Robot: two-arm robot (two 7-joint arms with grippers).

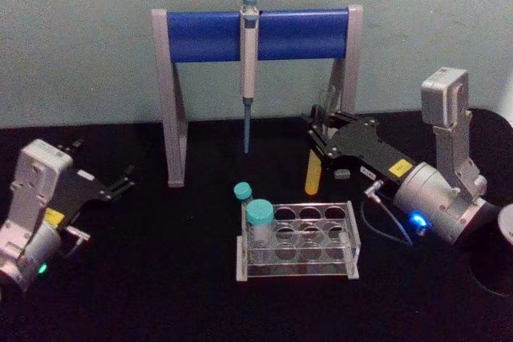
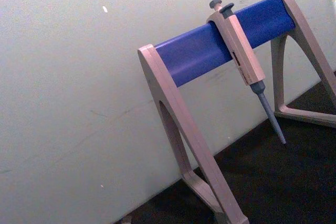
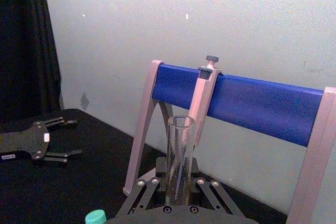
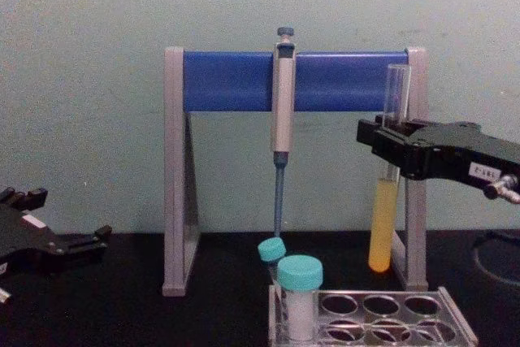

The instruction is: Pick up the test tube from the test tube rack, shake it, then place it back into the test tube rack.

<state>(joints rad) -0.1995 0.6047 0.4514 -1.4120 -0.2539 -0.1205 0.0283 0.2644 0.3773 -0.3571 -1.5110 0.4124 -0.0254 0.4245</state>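
1. Above the right half of the surface (image 1: 160, 294), toward its back edge, the test tube (image 4: 385, 209) hangs upright and clear of everything. Yellow-orange liquid fills its lower part and its mouth is uncapped.
2. The right gripper (image 4: 390, 148) pinches the test tube around its upper half, with the open mouth above the fingers and the liquid below them.
3. The test tube rack (image 1: 298, 268) sits nearer the front edge, about mid-surface, below and just in front of the tube. Two teal-capped vials (image 1: 259, 212) fill its left end, and the other holes look free.
4. Behind it, along the back edge, stands the pipette stand (image 1: 216, 35) with a pipette (image 1: 249, 46) hung on its blue bar. The stand's right leg is close behind the tube.
5. The left gripper (image 1: 108, 162) rests near the left edge, fingers spread, holding nothing.
6. Risks, as a judgement:
   - A hard shake could slosh liquid out of the open mouth.
   - A wide swing could knock the glass against the stand's leg.
   - A loose pinch on smooth glass could let the tube slip.
   - On the return, a tilted tube could strike the rack's top plate instead of a hole.
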